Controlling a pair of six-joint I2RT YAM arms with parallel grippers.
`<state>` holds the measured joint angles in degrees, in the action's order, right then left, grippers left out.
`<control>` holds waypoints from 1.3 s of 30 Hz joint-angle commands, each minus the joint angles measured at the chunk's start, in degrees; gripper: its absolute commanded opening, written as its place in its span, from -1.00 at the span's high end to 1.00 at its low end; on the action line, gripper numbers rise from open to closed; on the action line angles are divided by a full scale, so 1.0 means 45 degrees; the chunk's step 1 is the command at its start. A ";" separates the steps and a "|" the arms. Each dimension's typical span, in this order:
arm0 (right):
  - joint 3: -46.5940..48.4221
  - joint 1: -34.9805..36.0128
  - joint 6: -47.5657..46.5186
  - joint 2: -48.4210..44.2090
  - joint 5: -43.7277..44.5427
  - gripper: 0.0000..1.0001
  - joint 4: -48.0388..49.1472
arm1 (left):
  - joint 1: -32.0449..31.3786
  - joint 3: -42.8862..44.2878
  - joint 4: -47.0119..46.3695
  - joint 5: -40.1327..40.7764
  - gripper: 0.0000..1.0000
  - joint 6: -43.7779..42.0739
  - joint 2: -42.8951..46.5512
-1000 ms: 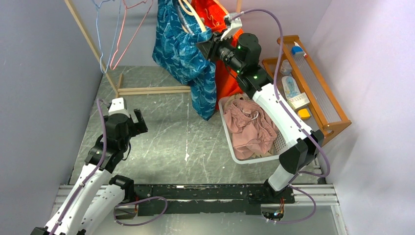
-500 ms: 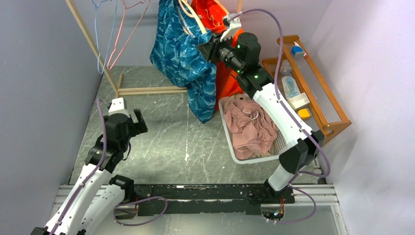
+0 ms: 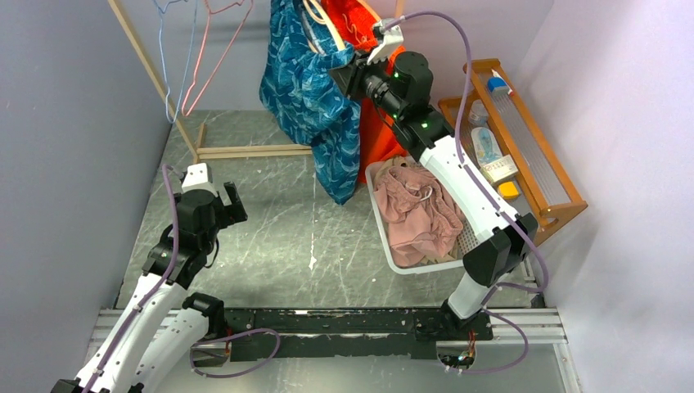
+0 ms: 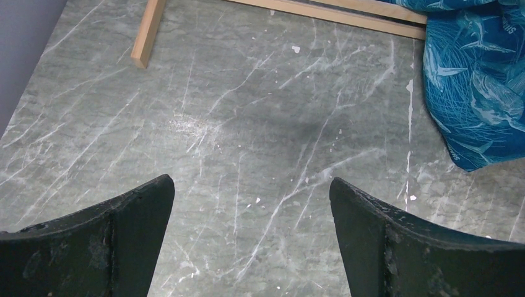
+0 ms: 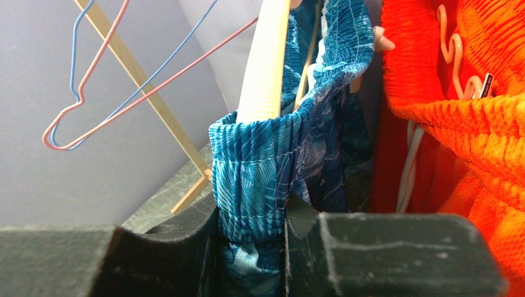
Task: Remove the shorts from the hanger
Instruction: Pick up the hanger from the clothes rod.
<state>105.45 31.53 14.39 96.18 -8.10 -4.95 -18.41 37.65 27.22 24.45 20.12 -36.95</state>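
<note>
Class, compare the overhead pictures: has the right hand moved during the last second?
Yes. The right hand, clamped on the blue leaf-patterned fabric shorts, has shifted slightly up and left in the overhead view, away from the wooden shelf rack.

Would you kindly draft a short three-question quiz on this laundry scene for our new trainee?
1. True or false: the right gripper is closed on the waistband of the blue shorts.
2. Where do the pink shorts lie? A) in the white basket; B) on a hanger; C) flat on the table.
3. Fill in: the left gripper is ___ and holds nothing.

Key: 1 true; 2 A; 3 open.
</note>
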 commanded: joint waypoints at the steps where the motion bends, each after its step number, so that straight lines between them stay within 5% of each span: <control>1: 0.0693 0.0005 0.0265 -0.0129 0.0274 1.00 0.2497 | 0.0139 0.0013 -0.0400 0.0185 -0.99 -0.0115 0.0126; 39: -0.0510 0.0064 0.0420 -0.1342 -0.0503 1.00 0.2893 | 0.0137 -0.0007 -0.0480 0.0097 -0.98 -0.0213 0.0128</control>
<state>102.98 31.62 16.93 94.54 -9.61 1.80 -18.41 37.65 27.20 24.43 20.08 -36.75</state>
